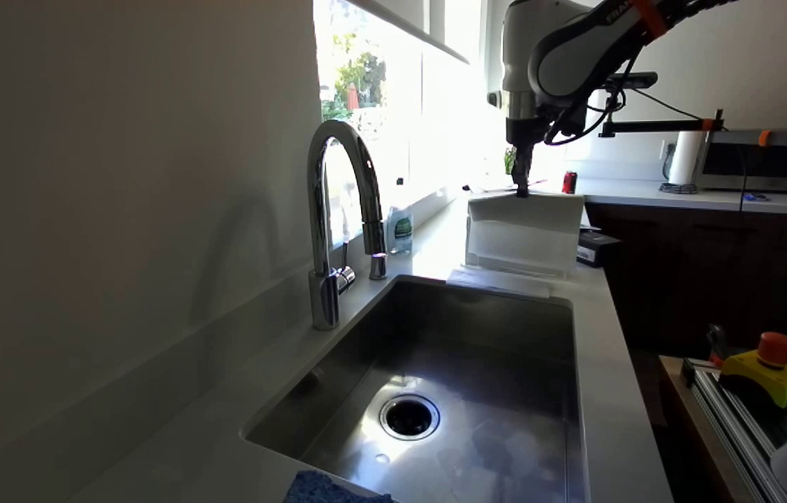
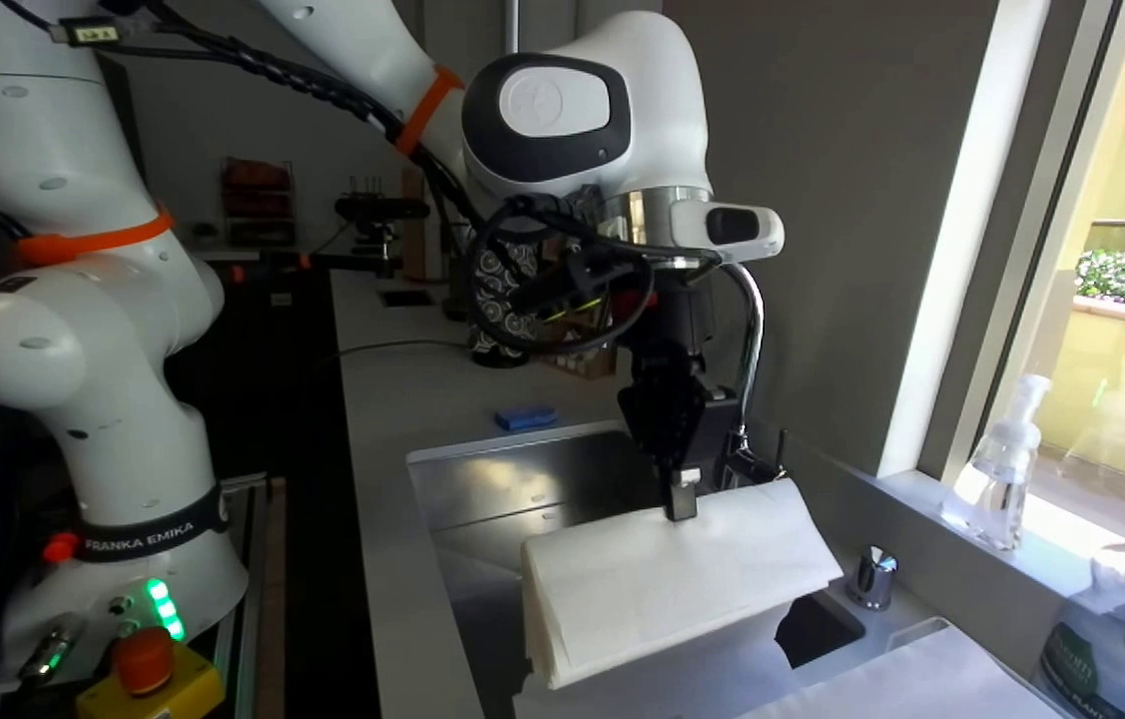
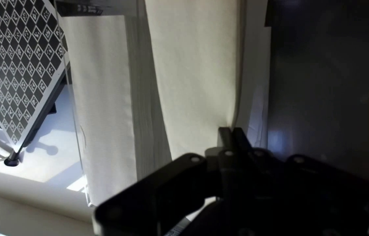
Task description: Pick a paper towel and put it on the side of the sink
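Observation:
My gripper (image 1: 521,192) points down and is shut on the top edge of a white paper towel (image 2: 682,579). The towel is folded and hangs down from the fingers in floppy layers. In the wrist view the fingertips (image 3: 231,129) meet on the towel (image 3: 194,65). The towel hangs above the counter at the short end of the steel sink (image 1: 505,391), which also shows in the wrist view (image 3: 328,82). Another white sheet (image 1: 498,281) lies flat along that end of the sink. The towel's lower edge is hard to tell from the white things behind it.
A white boxy stack (image 3: 102,98) in a clear holder stands beside the hanging towel. A patterned board (image 3: 20,65) lies beyond it. The chrome tap (image 1: 337,129), a soap bottle (image 1: 400,234), a black box (image 1: 597,248) and a blue sponge (image 2: 525,417) are around the sink.

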### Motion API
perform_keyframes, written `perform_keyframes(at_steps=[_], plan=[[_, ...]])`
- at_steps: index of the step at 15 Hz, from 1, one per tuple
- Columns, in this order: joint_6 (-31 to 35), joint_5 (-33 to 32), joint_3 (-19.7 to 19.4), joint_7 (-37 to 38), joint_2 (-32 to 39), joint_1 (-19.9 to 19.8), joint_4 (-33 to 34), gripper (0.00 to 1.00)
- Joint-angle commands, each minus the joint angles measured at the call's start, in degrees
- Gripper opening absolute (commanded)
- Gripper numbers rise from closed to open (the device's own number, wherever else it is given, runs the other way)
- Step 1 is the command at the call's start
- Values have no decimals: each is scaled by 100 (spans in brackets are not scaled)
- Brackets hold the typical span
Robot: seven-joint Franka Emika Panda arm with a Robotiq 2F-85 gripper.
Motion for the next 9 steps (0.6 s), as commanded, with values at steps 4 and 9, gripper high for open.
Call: perform_keyframes(at_steps=[4, 9], plan=[[890, -174, -61, 110, 423, -17, -234, 1], [1434, -250, -129, 125, 813, -38, -228, 1]])
